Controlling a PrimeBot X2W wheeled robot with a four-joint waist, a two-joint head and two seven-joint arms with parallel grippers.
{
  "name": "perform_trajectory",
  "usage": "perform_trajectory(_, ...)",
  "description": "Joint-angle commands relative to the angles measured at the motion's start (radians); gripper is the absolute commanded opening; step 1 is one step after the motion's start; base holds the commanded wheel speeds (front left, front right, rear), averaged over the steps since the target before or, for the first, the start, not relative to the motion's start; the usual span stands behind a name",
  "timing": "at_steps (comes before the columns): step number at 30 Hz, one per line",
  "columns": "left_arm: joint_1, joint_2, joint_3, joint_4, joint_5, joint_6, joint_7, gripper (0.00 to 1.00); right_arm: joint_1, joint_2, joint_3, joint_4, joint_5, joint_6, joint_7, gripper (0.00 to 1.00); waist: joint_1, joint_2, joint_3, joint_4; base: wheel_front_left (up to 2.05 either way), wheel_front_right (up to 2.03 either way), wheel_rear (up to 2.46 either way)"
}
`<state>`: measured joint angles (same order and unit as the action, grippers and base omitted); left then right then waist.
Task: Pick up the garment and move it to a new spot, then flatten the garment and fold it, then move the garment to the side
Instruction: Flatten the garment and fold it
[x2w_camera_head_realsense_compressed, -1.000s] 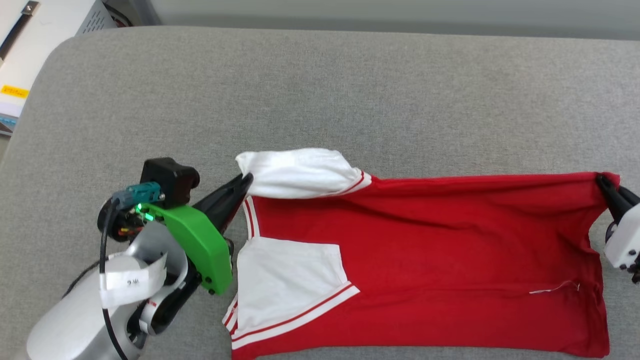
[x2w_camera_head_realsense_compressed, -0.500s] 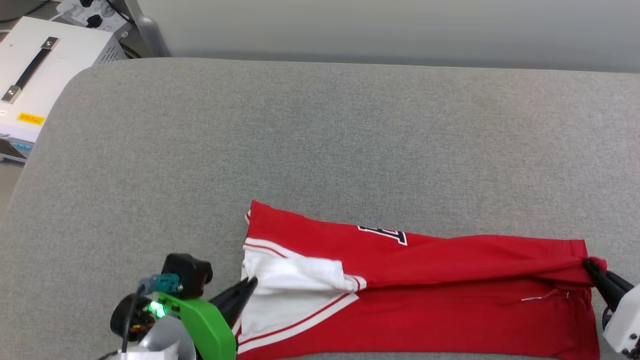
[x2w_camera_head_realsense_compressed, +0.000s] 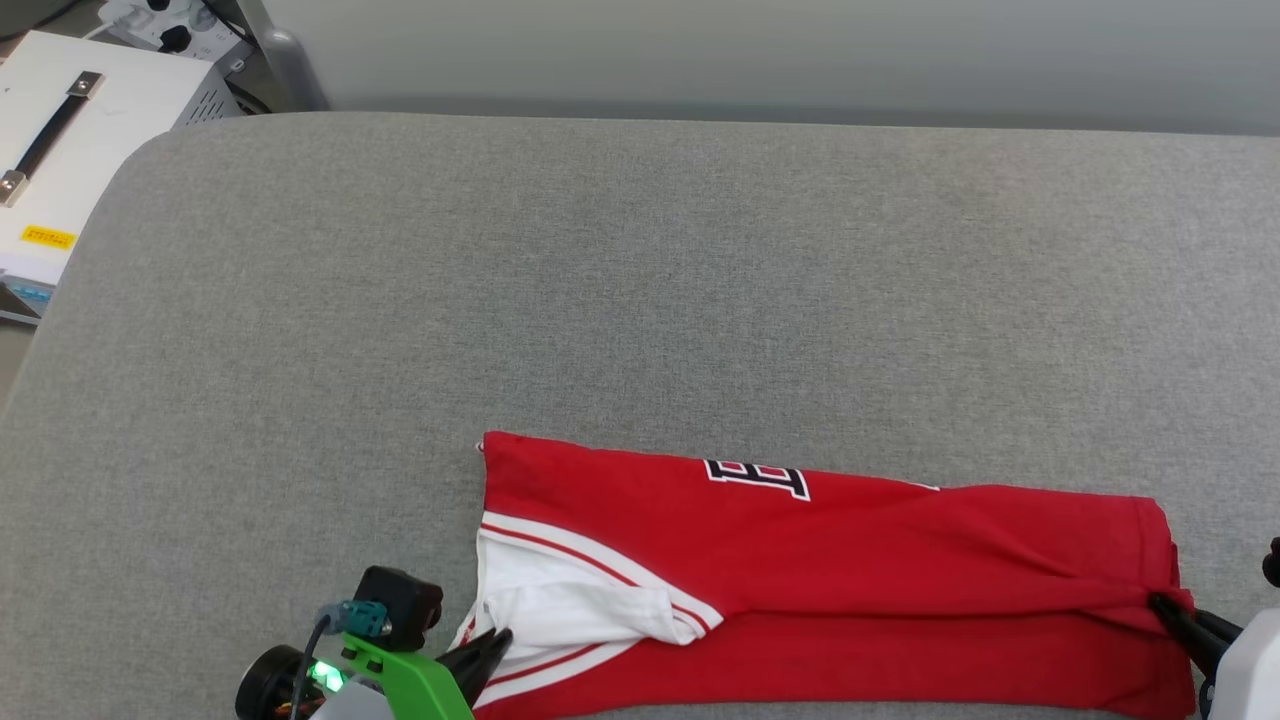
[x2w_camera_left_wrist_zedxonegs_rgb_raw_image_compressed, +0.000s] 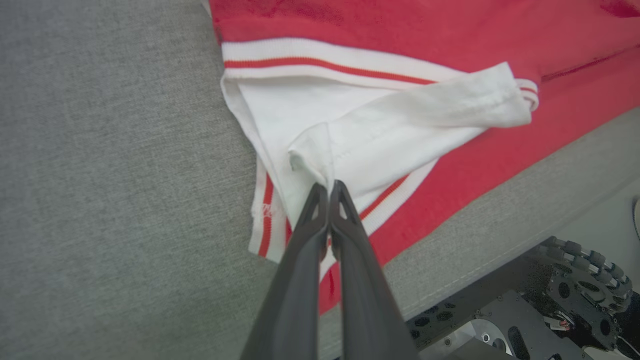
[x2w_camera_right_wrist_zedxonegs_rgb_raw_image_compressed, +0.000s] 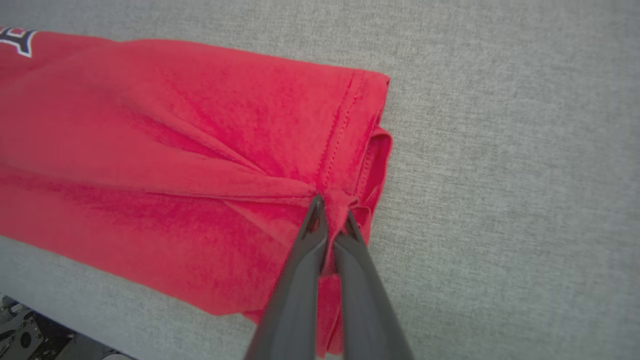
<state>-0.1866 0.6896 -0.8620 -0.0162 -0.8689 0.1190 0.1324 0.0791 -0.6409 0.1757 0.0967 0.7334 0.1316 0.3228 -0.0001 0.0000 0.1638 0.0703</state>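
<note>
Folding lengthwise across the grey cushion (x2w_camera_head_realsense_compressed: 640, 280), the garment (x2w_camera_head_realsense_compressed: 900, 550) now lies as a narrow red band along the near edge, where a second ago it was spread roughly twice as deep with its far edge lifted; part of the apparent shift is the head camera's own, which now takes in more of the cushion and a white equipment case (x2w_camera_head_realsense_compressed: 70, 130) at the far left. The far half has been carried over towards the robot, so the side bearing the black-and-white lettering (x2w_camera_head_realsense_compressed: 757, 478) faces up and a fresh crease forms the far boundary. The left gripper (x2w_camera_left_wrist_zedxonegs_rgb_raw_image_compressed: 329, 187), jaws pinched tight on the white sleeve (x2w_camera_left_wrist_zedxonegs_rgb_raw_image_compressed: 400, 120) at the shoulder end, and the right gripper (x2w_camera_right_wrist_zedxonegs_rgb_raw_image_compressed: 332, 205), clamped just as firmly on a gathered corner of the hem (x2w_camera_right_wrist_zedxonegs_rgb_raw_image_compressed: 350, 125), have both come down close to the near edge. Judged from this, the first fold looks nearly laid; letting go without dragging the top layer askew seems the next concern, and the bunched sleeve may want smoothing
</note>
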Motion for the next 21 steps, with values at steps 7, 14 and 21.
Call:
perform_trajectory(7, -0.013, -0.006, -0.003, 0.051, 0.019, -0.014, -0.033, 1.0, -0.011, -0.01, 0.027, 0.009, 0.02, -0.001, -0.023, 1.0, 0.0001, 0.0, -0.028, 0.003, 0.0, 0.0, 0.0)
perform_trajectory(14, -0.007, 0.005, 0.069, -0.027, 0.001, 0.026, -0.12, 1.0, 0.007, -0.001, -0.028, -0.06, 0.062, -0.001, -0.005, 1.0, 0.0001, 0.0, -0.071, 0.015, 0.0, 0.0, 0.0)
perform_trajectory(21, 0.003, -0.006, 0.182, -0.08, 0.002, 0.109, -0.273, 1.0, 0.016, 0.07, -0.141, -0.129, 0.037, -0.001, 0.081, 1.0, 0.0001, 0.0, -0.082, 0.015, 0.0, 0.0, 0.0)
